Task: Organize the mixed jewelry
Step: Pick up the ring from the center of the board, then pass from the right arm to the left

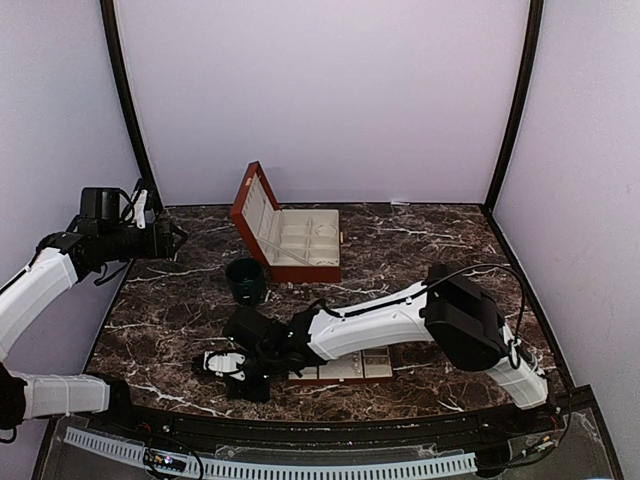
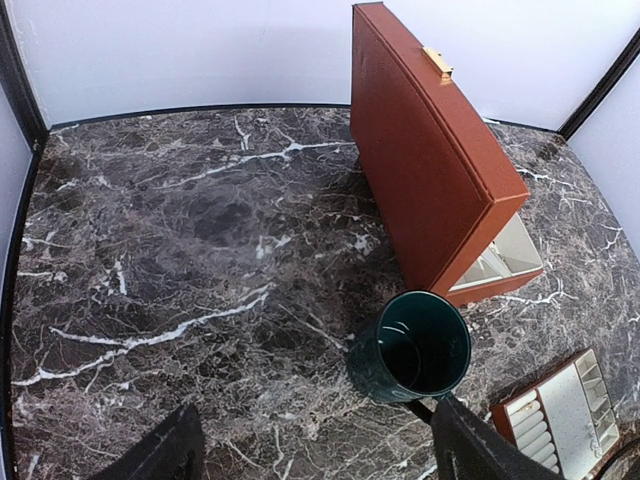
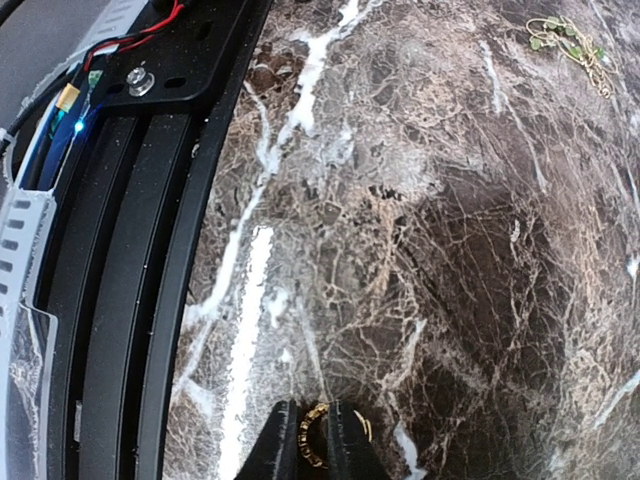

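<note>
Closing on one ring (image 3: 313, 446), right tool (image 3: 315, 412); one chain (image 3: 567, 37) well apart.

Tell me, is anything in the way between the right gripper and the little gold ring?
Nothing visible is. The gold ring sits between the closing fingertips of the right gripper, with only marble tabletop around it.

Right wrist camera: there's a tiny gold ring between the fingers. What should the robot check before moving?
1. The gold ring sits between the fingers of the right gripper: ok.
2. Grip tight enough to lift: cannot tell.
3. The red-brown box stands open: ok.
4. The slotted tray is uncovered: not ok, the right arm hides part.
5. The left gripper is open, off to the side: ok.
6. Everything sorted: not ok, a chain lies loose on the table.
</note>
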Controlling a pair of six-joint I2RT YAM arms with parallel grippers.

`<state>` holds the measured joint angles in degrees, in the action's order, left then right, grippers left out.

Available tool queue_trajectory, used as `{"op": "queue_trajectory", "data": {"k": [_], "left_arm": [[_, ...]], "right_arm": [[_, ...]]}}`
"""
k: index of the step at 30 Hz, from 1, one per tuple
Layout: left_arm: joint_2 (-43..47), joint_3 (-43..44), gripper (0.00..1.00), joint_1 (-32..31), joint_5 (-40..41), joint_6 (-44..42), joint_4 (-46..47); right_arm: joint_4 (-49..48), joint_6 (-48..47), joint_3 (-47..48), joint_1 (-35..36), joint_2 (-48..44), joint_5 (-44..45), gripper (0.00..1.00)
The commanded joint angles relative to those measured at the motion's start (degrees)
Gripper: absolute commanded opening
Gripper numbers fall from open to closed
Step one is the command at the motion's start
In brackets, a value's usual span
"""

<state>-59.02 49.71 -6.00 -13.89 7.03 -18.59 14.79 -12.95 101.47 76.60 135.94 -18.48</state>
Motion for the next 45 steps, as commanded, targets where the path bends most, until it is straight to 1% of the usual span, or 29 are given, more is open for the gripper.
{"op": "queue_trajectory", "data": {"k": [1,2,3,7,9,11,14,18,21,25,30,34,38,42,45], "left_arm": [[1.10,-0.93,0.81,0.16,0.54,-0.96,-0.13],[1.23,-0.98,0.81,0.18,0.67,-1.03,-0.13],[1.46,-1.01,0.81,0.13,0.76,-1.05,-0.07],[2.51,-1.53,0.81,0.20,0.62,-1.15,0.59],[3.26,-1.94,0.81,0.19,-0.33,-1.62,1.15],[4.40,-2.72,0.81,0.15,-2.05,-2.19,2.80],[6.03,-4.08,0.81,0.16,-5.80,-3.53,4.98],[8.03,-5.90,0.81,-0.09,-10.39,-4.92,8.27],[9.63,-7.37,0.77,-1.73,-14.03,-6.33,11.19],[10.49,-9.12,0.77,-7.20,-17.09,-9.34,14.22],[10.00,-12.59,0.73,-15.90,-24.16,-13.76,21.78],[6.73,-11.84,0.71,-23.56,-21.72,-19.95,22.03],[0.88,-8.86,0.70,-30.01,-20.50,-24.09,21.60],[-5.40,-6.57,0.71,-35.93,-17.45,-28.41,22.52],[-8.43,-5.76,0.70,-38.74,-15.60,-28.90,25.35]], "right_arm": [[-0.64,0.15,-1.37,1.51,-0.08,4.67,0.05],[-1.20,0.32,-2.19,1.53,-0.51,5.38,0.01],[-1.84,0.51,-2.85,1.53,-0.88,5.83,0.00],[-2.82,1.65,-3.72,1.26,-1.76,6.09,0.00],[-2.98,3.06,-3.46,0.24,-2.53,4.46,0.00],[-4.01,5.87,-3.62,-1.65,-4.16,-0.50,0.00],[-7.64,12.47,-5.37,-5.53,-8.77,-7.82,0.00],[-14.29,23.72,-9.73,-11.37,-14.19,-19.97,0.00],[-18.24,29.09,-13.68,-15.22,-17.99,-24.04,0.00],[-16.75,30.31,-18.63,-19.29,-22.95,-24.77,0.00],[-14.22,31.87,-23.51,-23.45,-29.30,-30.00,0.00],[-9.53,31.57,-25.23,-25.67,-33.77,-34.29,0.00],[-9.04,32.82,-27.43,-26.64,-37.16,-37.50,0.00],[-8.87,33.44,-28.78,-27.05,-39.49,-38.71,0.00],[-8.88,33.87,-29.34,-27.11,-40.52,-39.27,0.00]]}}
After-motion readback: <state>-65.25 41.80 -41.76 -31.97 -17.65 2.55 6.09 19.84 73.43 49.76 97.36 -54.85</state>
